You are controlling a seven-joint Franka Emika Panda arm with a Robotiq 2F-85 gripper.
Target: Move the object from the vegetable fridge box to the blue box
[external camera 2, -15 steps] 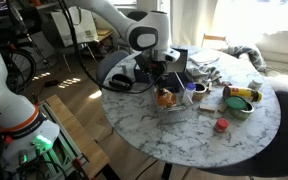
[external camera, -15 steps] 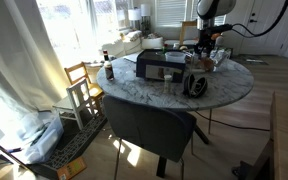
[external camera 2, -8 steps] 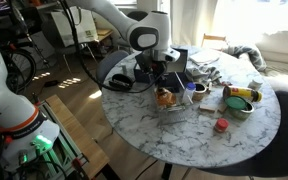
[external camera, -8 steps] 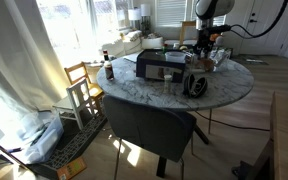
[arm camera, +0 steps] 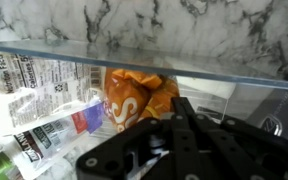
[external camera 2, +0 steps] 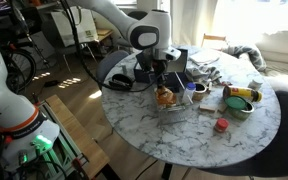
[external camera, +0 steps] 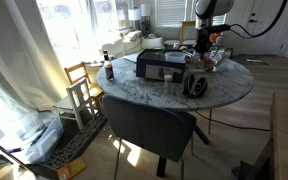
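Since the earlier frame your arm had shifted only a trace, and nothing on the table had changed place. Your gripper was down at the clear box near the middle of the table. The orange packet lay inside that box, just beside a clear labelled bag and close against the dark fingers. Those fingers were shut, but whether they were pinching the packet could not be told. A small red thing sat nearer the table's edge, well apart.
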